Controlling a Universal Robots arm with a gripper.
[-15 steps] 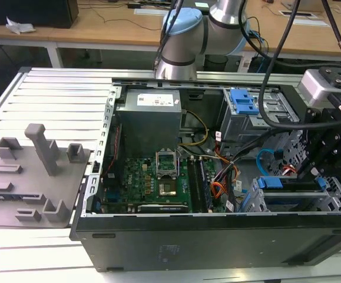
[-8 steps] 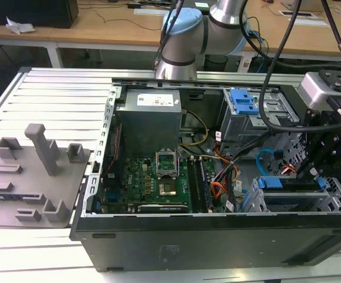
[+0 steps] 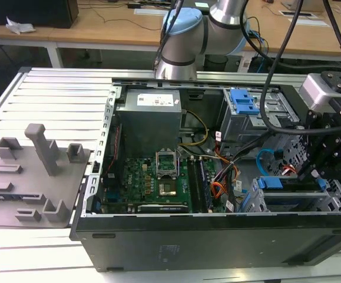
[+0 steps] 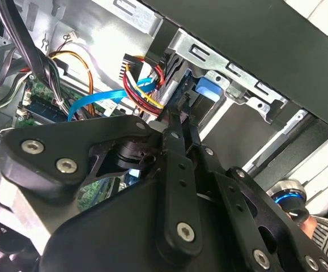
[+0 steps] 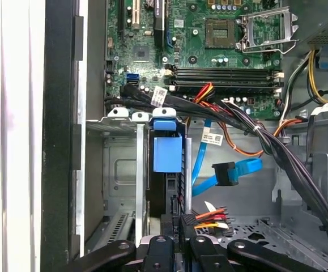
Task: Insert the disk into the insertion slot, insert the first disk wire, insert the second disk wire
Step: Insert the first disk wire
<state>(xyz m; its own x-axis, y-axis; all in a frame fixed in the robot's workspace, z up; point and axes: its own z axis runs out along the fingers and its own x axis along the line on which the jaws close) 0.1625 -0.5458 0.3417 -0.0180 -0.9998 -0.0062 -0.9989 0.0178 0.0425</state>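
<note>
One grab live: gripper (image 5: 179, 226) jaws pinched on first disk wire (image 5: 213, 214); disk (image 5: 167, 153) sits edge-on in insertion slot (image 5: 123, 170), dead ahead.

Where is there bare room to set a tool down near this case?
The slotted table beyond the grey fixture is bare. Inside the case, cables and the gripper holding the first disk wire crowd the disk; the perforated floor beside it is partly free.
</note>
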